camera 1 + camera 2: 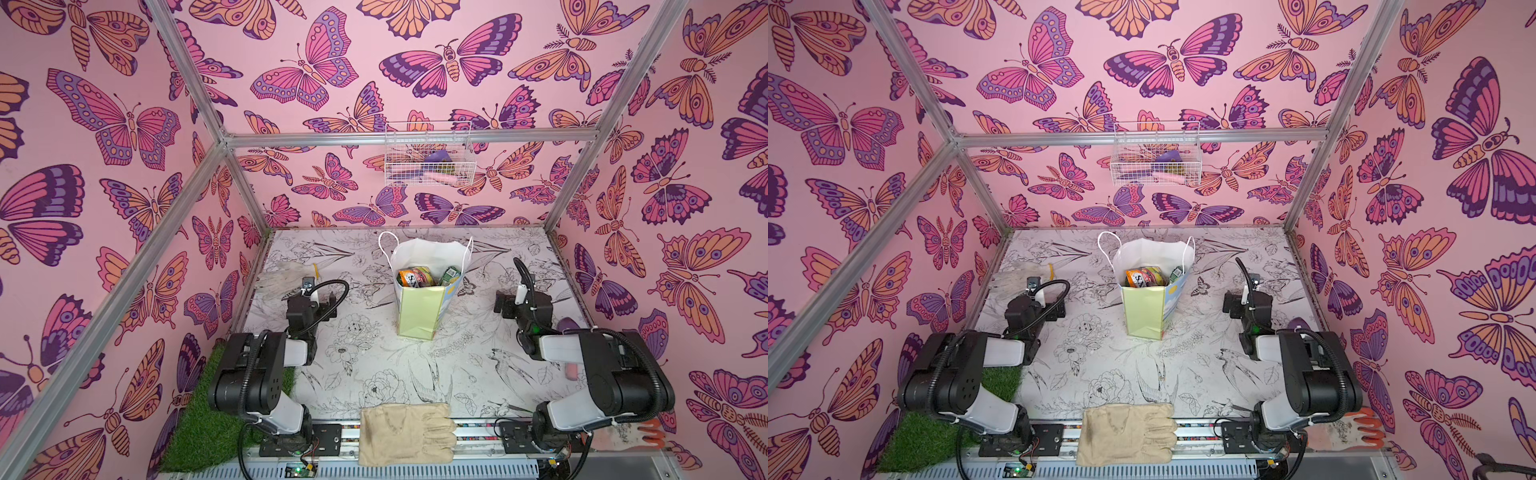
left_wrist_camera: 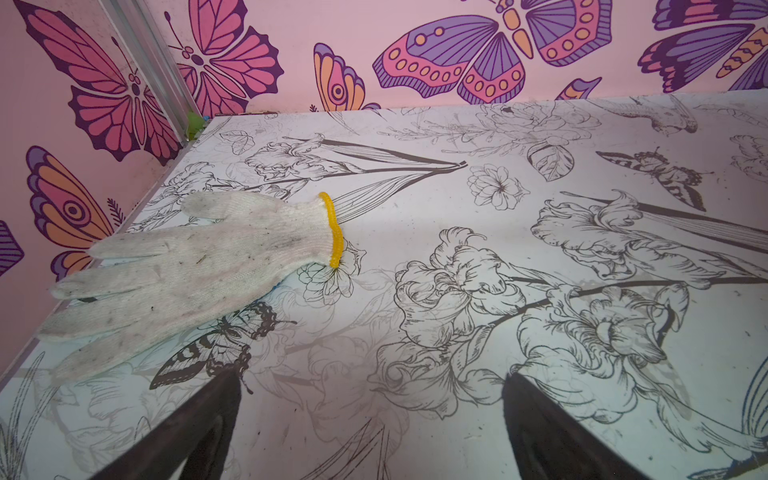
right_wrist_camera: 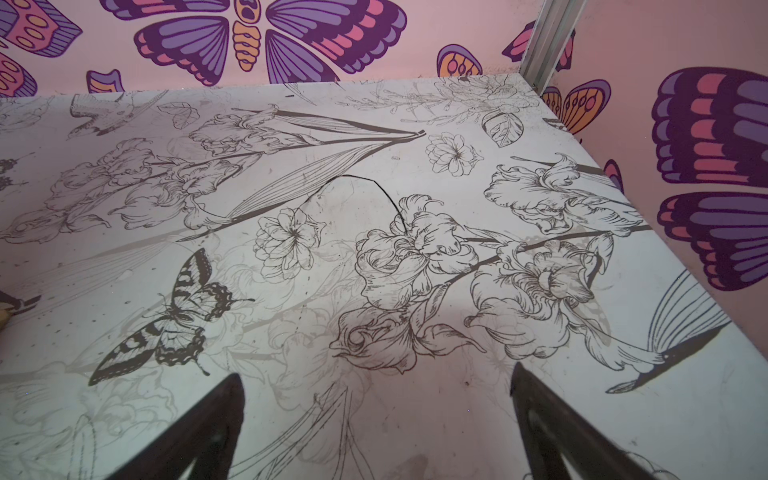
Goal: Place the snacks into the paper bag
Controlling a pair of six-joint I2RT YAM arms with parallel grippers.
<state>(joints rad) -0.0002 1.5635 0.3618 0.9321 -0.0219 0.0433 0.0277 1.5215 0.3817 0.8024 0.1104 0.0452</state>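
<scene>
Nearest the lens, the beige glove point(image 1: 405, 434) lies flat over the front rail and is no part of the job. Mid-worktop stands the paper bag point(image 1: 419, 311), upright with its mouth gaping, one pale green side panel facing forward. The snacks point(image 1: 415, 277) sit inside it, orange and green packets heaped close under the rim. No loose packet shows on the worktop point(image 1: 374, 361), so the task looks as good as done.

Either side of the bag and well apart from it, the left fingers point(image 2: 540, 428) and the right fingers point(image 3: 548, 432) are spread fully wide and hold nothing; only bare printed surface lies between them. Ahead of the left pair lies a white knit glove point(image 2: 199, 266) with a yellow cuff. An orange-and-white glove point(image 1: 636, 436) lies at the front right corner, and a wire basket point(image 1: 428, 153) hangs on the back wall.

The risk now is the bag itself. It looks light and tall, and the heap rides high, so an arm swinging inward could snag a cord handle or nudge a wall, tipping it and spilling packets. A glove could also be mistaken for a snack.
</scene>
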